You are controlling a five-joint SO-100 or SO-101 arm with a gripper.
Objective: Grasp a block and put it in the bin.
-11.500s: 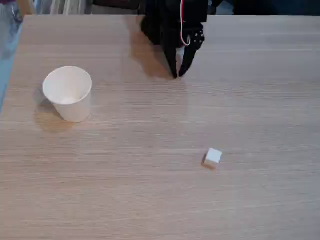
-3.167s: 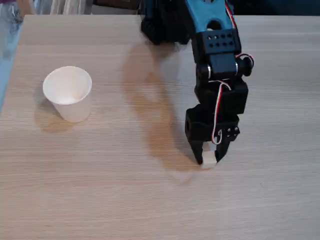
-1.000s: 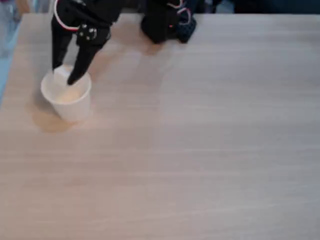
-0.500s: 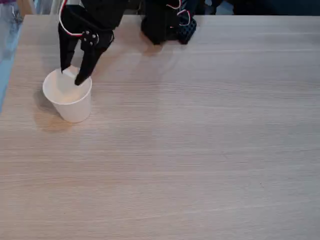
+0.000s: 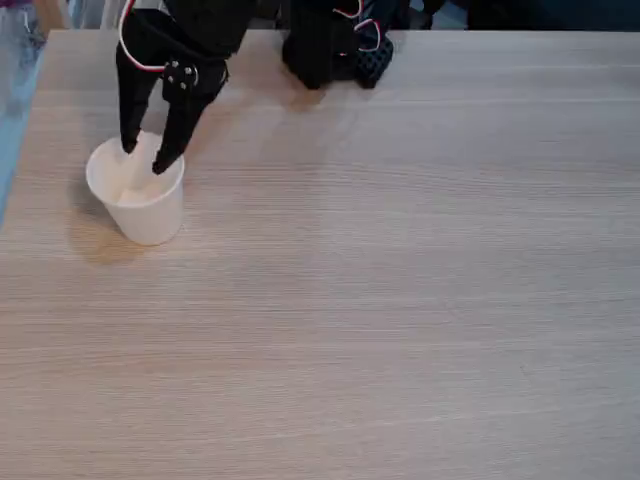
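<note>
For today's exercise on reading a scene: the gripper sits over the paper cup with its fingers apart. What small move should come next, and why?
Probably lift straight up and clear of the cup. The gripper hangs open over the cup's mouth with nothing visibly held between its fingers, so the block seems already released, though I cannot make it out inside. Rising vertically avoids knocking the rim.
</note>
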